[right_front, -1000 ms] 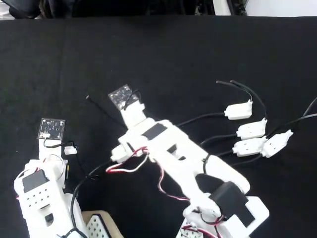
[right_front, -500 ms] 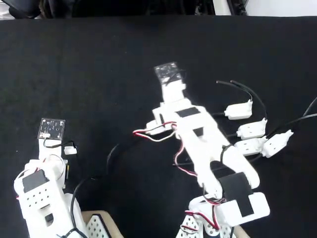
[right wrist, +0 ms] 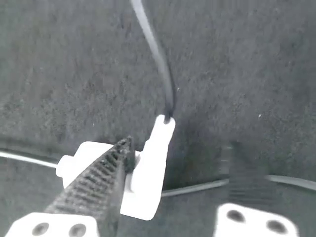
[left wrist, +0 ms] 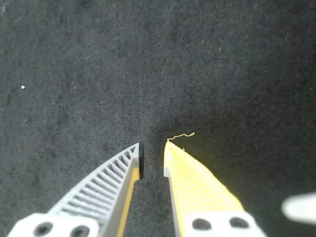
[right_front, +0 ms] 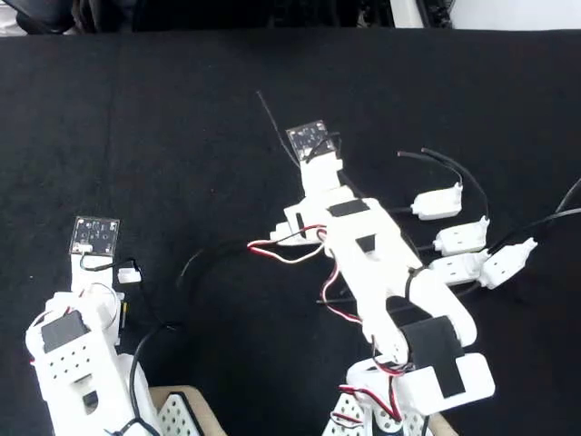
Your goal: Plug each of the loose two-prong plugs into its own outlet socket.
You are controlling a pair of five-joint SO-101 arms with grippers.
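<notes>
Two white plastic arms are sitting at the near edge of the matte black, felt-like surface. One white, boxy plug is resting right at the right end effector, near the surface's middle. Its thin black cord is running toward the far edge. That end effector is opening and is not clenching the plug. The left end effector, with one grey ribbed finger and one yellow, is hanging released, gripping nothing, near the left edge. Four white boxy connectors with black cords are lying clustered by the right edge.
</notes>
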